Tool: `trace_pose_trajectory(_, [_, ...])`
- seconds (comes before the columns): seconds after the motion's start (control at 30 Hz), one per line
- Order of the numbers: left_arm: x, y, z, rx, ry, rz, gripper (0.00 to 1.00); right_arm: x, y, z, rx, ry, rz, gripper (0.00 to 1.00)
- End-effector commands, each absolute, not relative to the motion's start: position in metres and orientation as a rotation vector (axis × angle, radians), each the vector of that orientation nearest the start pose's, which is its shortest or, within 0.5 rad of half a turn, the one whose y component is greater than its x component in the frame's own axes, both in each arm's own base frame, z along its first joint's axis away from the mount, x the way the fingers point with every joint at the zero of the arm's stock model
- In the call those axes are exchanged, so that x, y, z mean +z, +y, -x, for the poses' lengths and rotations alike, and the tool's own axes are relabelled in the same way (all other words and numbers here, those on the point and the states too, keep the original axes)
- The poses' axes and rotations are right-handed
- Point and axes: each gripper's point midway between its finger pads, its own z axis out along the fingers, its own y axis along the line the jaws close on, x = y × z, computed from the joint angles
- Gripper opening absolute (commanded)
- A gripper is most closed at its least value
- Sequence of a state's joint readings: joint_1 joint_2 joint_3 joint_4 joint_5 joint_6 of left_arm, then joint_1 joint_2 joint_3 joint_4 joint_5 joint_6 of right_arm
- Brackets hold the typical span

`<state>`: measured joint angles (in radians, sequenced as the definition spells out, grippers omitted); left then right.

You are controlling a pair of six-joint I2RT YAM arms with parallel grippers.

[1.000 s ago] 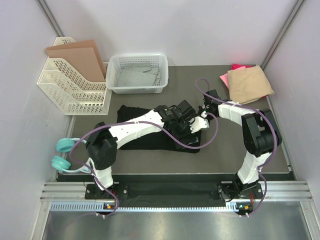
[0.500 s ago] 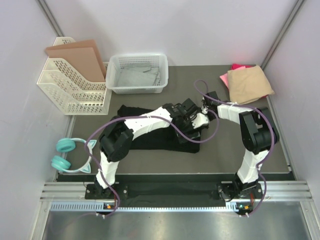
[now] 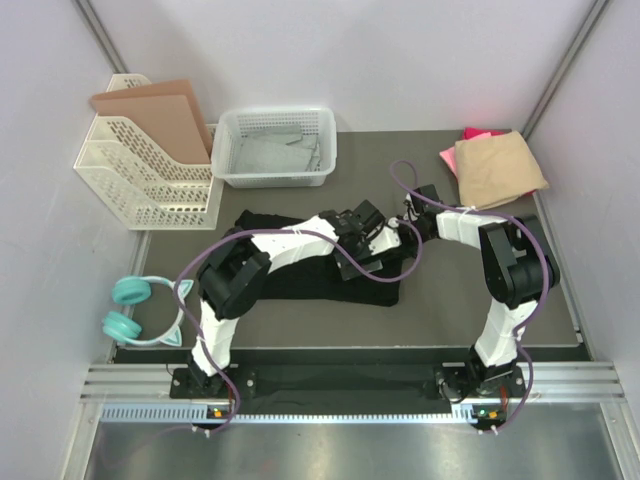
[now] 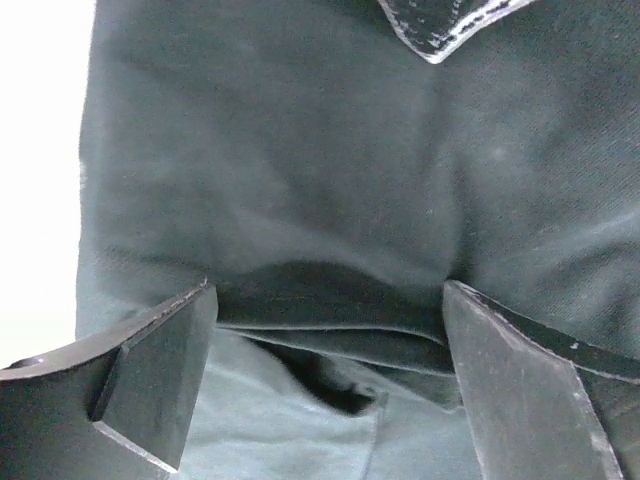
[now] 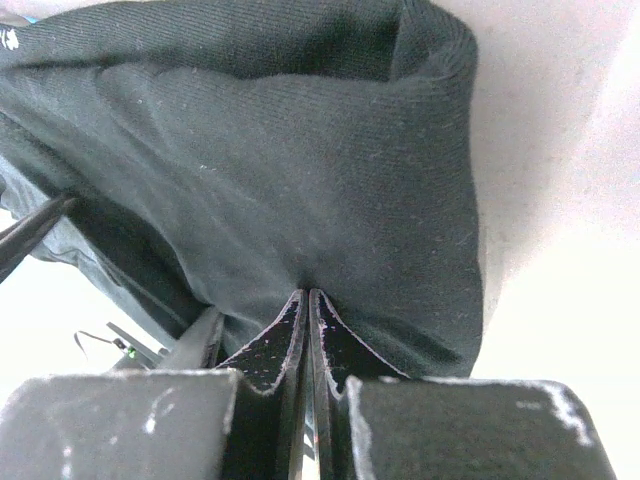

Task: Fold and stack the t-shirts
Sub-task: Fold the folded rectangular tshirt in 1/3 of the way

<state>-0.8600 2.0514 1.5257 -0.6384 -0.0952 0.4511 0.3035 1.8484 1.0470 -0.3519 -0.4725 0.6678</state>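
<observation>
Between the clenched right fingers (image 5: pixel 275 345), a pinch of the black shirt (image 5: pixel 300 180), its thick knit drawn into a tent above the tips, a rolled hem off to their upper right. Left fingers (image 4: pixel 150 370) released and spread wide, gripping nothing; between and beyond their tips more of the same cloth, matte and dark, creased into a low fold with a layer tucked beneath. From above, both sets of fingers close together over the shirt's right end, the rest lying along the tabletop (image 3: pixel 450 300) leftward from them. Well beyond the right fingers, in the far right corner, a folded tan shirt (image 3: pixel 498 165) atop a pink shirt (image 3: pixel 476 133).
</observation>
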Motion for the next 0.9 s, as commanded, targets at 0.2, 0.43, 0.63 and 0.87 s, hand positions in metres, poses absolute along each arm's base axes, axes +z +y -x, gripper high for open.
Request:
trace_pose_trajectory(0.2, [0.071, -0.217, -0.338, 0.317, 2.116, -1.682, 0.99, -0.009, 0.195, -0.306, 0.77, 2.897, -0.384, 0.0])
trace_pose_trajectory(0.43, [0.11, -0.168, -0.37, 0.429, 2.099, -1.62, 0.99, -0.01, 0.193, -0.305, 0.759, 2.894, -0.388, 0.0])
trace_pose_trajectory(0.63, [0.153, -0.212, -0.352, 0.202, 2.072, -1.603, 0.99, -0.012, 0.19, -0.304, 0.746, 2.899, -0.397, 0.0])
trace_pose_trajectory(0.87, [0.125, -0.292, -0.257, -0.094, 2.011, -1.818, 0.99, -0.014, 0.186, -0.304, 0.733, 2.902, -0.406, 0.0])
